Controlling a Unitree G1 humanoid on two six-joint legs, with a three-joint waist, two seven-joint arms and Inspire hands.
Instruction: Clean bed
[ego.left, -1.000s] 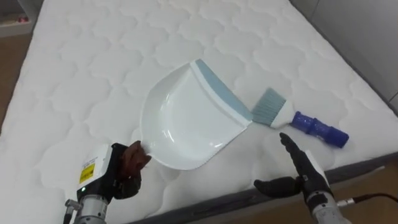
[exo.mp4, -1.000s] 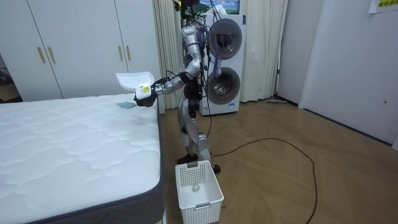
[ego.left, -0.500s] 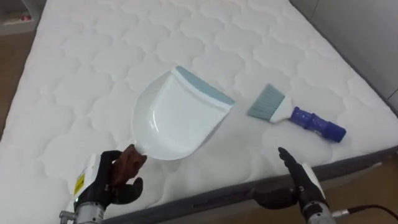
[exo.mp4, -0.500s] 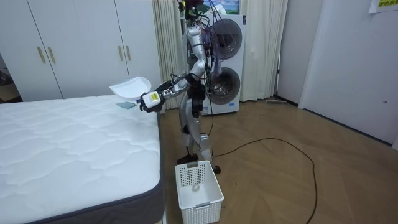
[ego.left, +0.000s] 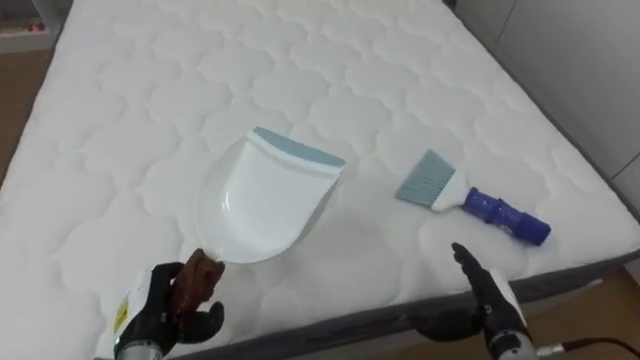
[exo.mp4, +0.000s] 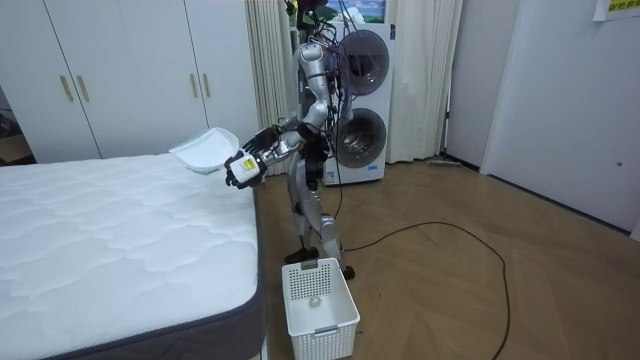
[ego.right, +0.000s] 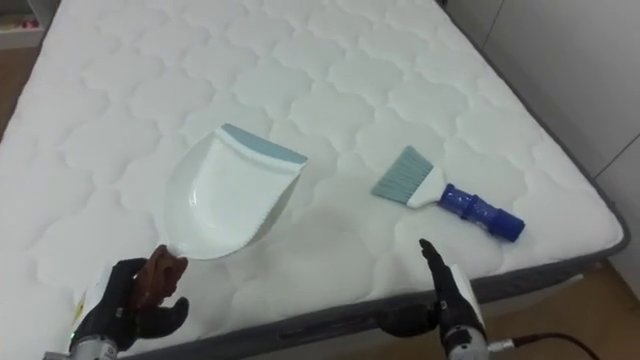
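Observation:
A white dustpan (ego.left: 260, 205) with a blue-grey lip hangs just above the white mattress (ego.left: 150, 100). My left hand (ego.left: 165, 315) is shut on its brown handle (ego.left: 197, 277) at the lower left. A brush (ego.left: 470, 197) with teal bristles and a blue handle lies flat on the mattress to the right, apart from the pan. Near the bed's front edge, below the brush, my right hand (ego.left: 490, 300) is open and holds nothing. In the room view I stand at the bed's side, holding the dustpan (exo.mp4: 203, 150) out over the mattress.
A white slatted basket (exo.mp4: 318, 305) stands on the wooden floor by the bed's corner, near my feet. Two stacked washing machines (exo.mp4: 360, 100) and curtains are behind me. White wardrobes (exo.mp4: 120, 70) line the wall beyond the bed.
My left arm has lowered, bringing the dustpan down and leftward over the mattress. My right hand has dropped toward the bed's edge. The brush has stayed put.

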